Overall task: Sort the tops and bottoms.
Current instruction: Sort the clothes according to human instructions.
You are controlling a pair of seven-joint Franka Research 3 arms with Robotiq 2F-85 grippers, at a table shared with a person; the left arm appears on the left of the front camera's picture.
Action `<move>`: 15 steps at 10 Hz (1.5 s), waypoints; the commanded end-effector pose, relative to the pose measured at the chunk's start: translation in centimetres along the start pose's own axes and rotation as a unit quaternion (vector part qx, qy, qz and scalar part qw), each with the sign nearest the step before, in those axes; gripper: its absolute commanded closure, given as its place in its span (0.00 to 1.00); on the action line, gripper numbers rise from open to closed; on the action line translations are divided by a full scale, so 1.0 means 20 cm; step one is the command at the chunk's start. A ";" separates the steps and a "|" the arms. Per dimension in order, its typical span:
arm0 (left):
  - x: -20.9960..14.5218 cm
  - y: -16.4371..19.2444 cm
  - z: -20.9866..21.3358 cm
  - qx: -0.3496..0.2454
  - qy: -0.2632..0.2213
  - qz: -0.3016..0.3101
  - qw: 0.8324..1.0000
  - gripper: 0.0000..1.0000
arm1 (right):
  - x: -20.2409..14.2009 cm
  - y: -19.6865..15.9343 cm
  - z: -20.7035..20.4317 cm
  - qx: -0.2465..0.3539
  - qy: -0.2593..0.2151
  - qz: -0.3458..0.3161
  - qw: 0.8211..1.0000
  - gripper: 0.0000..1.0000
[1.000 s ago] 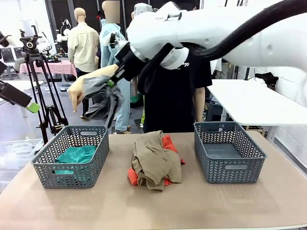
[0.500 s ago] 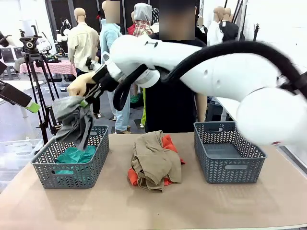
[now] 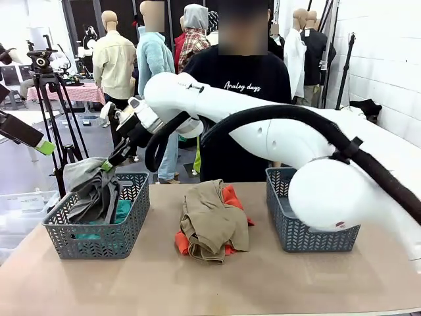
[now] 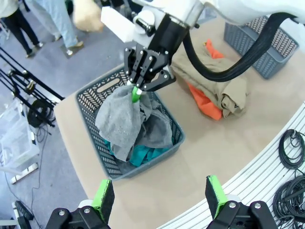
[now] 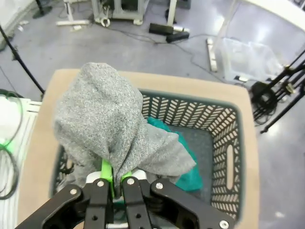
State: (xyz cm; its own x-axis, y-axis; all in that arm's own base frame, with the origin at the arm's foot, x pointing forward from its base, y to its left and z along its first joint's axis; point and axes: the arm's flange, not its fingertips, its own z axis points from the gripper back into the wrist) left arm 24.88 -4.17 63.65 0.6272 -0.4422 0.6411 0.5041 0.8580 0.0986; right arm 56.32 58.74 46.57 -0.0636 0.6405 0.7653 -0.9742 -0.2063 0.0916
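Two arms: the right arm [image 3: 263, 131] reaches across to the robot's left, having swung the grey garment [image 3: 92, 191] down from mid-air.
Baskets: left basket [image 3: 66, 230] and right basket [image 3: 279, 197] stand well apart.
Pile: khaki garment [image 3: 210, 220] lies on the orange garment [image 3: 182, 242], between the baskets.
Grey garment: now sagging into the left basket, onto the teal garment [image 3: 122, 209].
Right gripper [image 3: 108, 162]: clenched on the grey garment's top.
Left gripper [image 4: 159, 194]: released, holding nothing.
Meaning: only letting go seems left for this piece; two await sorting.

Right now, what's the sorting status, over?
Right gripper shut on grey garment, draped into left basket over teal one. Left gripper open, empty, up high. Khaki and orange piled mid-table, right arm stretched across above them.
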 end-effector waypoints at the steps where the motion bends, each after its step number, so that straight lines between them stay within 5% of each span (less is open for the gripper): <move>1: 0.00 0.00 0.00 -0.007 -0.002 -0.002 1.000 0.00 | 0.11 -0.28 -0.06 -0.024 0.019 -0.007 1.000 1.00; 5: 0.00 0.00 0.00 -0.007 -0.002 -0.002 1.000 0.00 | 0.04 -0.30 -0.17 0.011 0.022 -0.025 0.999 1.00; 6: 0.00 0.00 0.00 -0.007 -0.002 -0.002 1.000 0.00 | 0.04 -0.30 -0.17 0.015 0.021 -0.041 0.999 0.91; 10: 0.00 0.00 0.00 -0.007 -0.002 -0.002 1.000 0.00 | 0.06 -0.29 -0.11 0.022 0.015 -0.034 0.999 0.13; 11: 0.00 0.00 0.00 -0.007 -0.002 -0.002 1.000 0.00 | 0.07 -0.29 -0.09 0.018 0.010 -0.033 0.999 0.00; 15: 0.00 0.00 0.00 -0.007 -0.002 -0.002 1.000 0.00 | 0.11 -0.26 0.06 -0.001 -0.020 -0.018 1.000 0.00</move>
State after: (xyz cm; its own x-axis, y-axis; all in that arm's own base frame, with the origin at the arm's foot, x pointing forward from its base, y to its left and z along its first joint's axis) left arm 24.88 -4.17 63.65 0.6272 -0.4422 0.6411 0.5041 0.8580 0.0986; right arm 58.05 57.37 47.01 -0.0225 0.6398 0.7682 -0.9774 -0.1757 0.1177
